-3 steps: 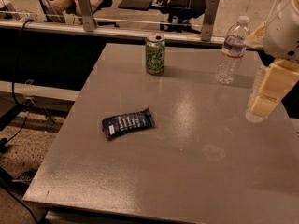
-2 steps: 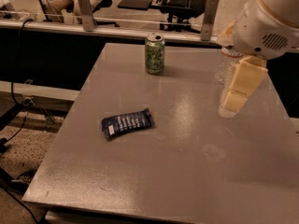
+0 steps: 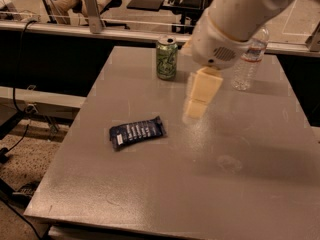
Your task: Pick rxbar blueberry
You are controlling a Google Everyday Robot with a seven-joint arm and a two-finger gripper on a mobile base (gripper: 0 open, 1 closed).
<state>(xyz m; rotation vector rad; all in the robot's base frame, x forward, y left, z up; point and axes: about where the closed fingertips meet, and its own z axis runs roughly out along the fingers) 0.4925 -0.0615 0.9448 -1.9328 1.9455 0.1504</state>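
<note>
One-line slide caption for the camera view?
The gripper hangs over the table, apart from the rxbar blueberry lying flat; green can and water bottle stand behind.

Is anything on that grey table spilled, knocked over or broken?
Nothing much. The green can and water bottle stand upright; the dark snack bar lies flat, slightly askew to the table edge. A faint smudge marks the surface. The pincer hangs between the bar and the bottle.

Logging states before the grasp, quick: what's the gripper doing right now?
Gripper: fully open; it hangs above the table, right of the rxbar blueberry, not touching it.
</note>
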